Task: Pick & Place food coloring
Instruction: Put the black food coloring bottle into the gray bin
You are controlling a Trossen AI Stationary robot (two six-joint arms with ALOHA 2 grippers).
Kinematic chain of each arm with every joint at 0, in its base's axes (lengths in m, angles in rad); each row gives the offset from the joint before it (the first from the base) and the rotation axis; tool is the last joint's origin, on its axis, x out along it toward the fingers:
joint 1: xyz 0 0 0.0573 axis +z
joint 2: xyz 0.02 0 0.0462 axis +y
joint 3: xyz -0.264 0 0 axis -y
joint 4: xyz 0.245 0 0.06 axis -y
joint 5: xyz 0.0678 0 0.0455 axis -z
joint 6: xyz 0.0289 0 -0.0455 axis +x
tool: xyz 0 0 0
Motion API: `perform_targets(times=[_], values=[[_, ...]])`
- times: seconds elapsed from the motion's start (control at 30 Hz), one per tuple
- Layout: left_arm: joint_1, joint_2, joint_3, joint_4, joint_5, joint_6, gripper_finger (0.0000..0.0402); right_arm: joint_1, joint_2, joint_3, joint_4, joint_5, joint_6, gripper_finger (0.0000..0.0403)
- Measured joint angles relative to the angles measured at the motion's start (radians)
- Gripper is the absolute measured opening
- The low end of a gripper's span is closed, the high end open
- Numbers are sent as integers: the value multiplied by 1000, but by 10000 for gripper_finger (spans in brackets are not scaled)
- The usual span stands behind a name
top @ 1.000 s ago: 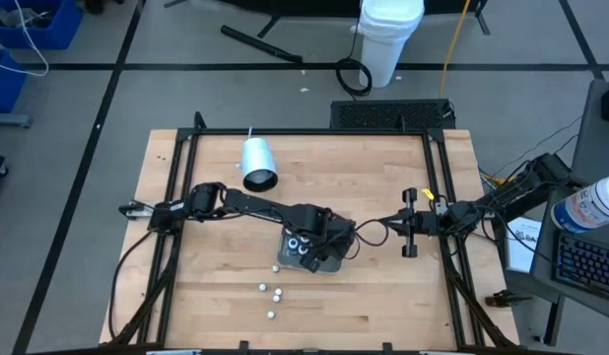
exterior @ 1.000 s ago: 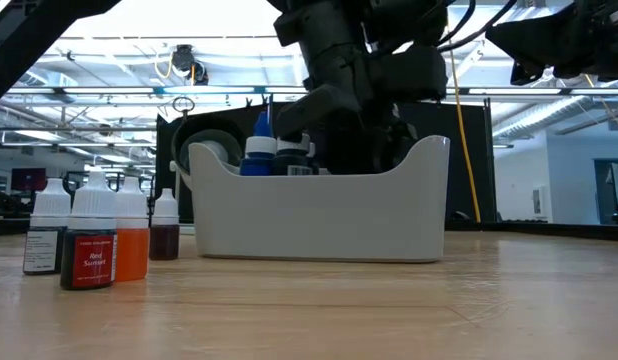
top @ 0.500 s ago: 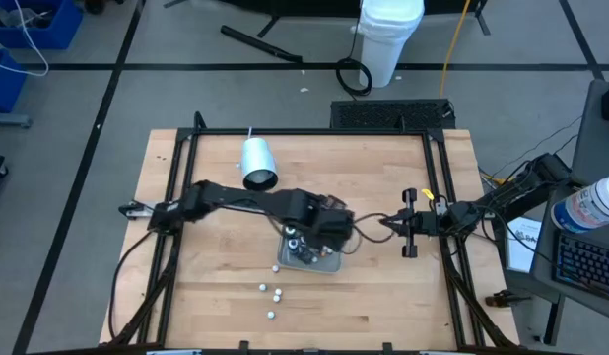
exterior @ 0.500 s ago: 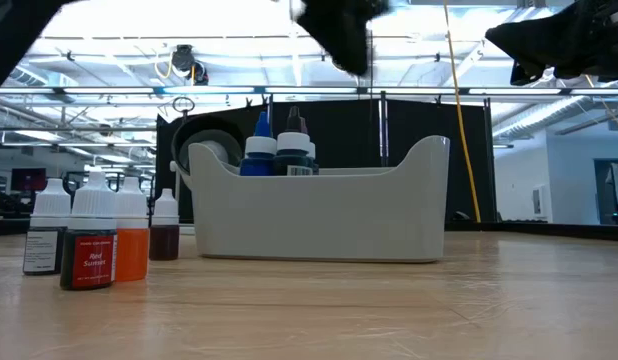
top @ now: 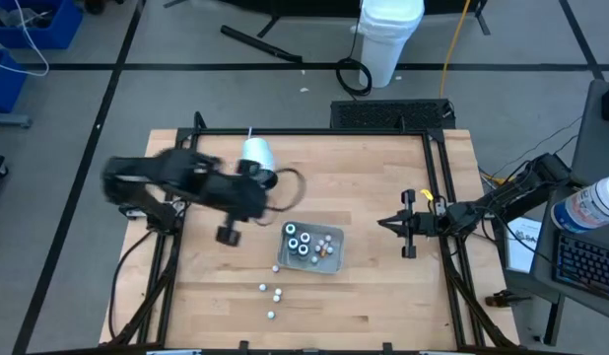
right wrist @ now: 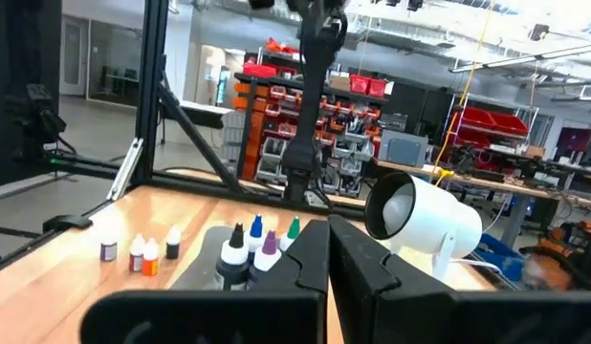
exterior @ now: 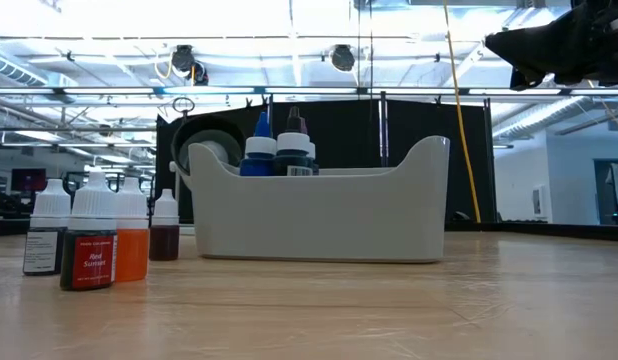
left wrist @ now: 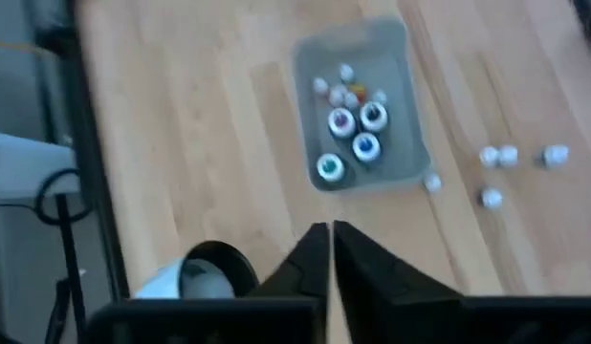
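Dark-capped bottles (top: pixel 303 243) stand in the tray (top: pixel 328 262) mid-table, with five more bottles (top: pixel 272 296) loose on the wood (top: pixel 383 306) just beside it. Left tool (top: pixel 226 235) hangs closed and empty near the cup (top: pixel 255 161). Right tool (top: pixel 383 223) rests closed at the table's right side.

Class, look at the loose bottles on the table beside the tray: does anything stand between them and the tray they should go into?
Nothing visible does. The loose bottles stand on bare wood just off the tray, apart from it. The left gripper, shut and empty, is off to one side.
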Motion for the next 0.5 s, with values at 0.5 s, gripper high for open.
perform_targets(times=[0.5], values=[[-205,-720,-1057,874,-114,-189,5,0,0,0,0,0,5,0]])
